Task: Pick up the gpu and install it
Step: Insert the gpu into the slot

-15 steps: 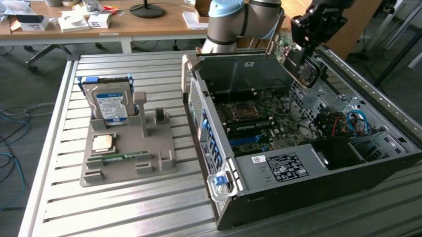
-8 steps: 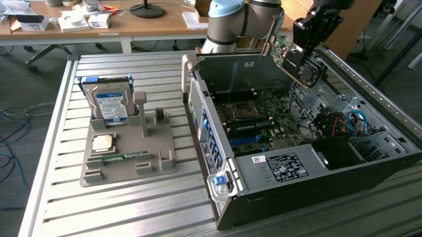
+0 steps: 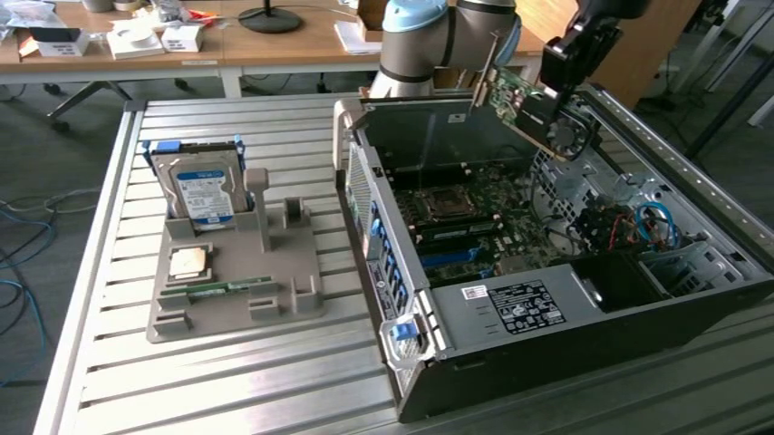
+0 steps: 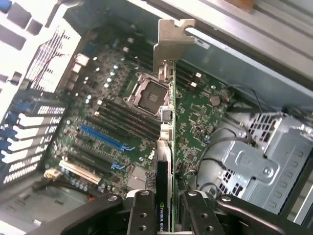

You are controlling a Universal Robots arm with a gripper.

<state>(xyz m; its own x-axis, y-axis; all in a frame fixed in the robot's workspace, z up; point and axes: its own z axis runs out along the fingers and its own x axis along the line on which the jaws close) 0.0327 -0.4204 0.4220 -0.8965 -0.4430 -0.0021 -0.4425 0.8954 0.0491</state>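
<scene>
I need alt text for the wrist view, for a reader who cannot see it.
The hand grips the gpu edge-on over the motherboard of the open computer case, with its metal bracket at the far end.

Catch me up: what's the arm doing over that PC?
The arm's gripper is clamped on the gpu and holds it in the air over the open computer case. The card hangs above the motherboard, bracket end away from the fingers, and is not yet seated in any slot. The hard drive and memory stick sit in the gray holder at the exterior view's left.
</scene>
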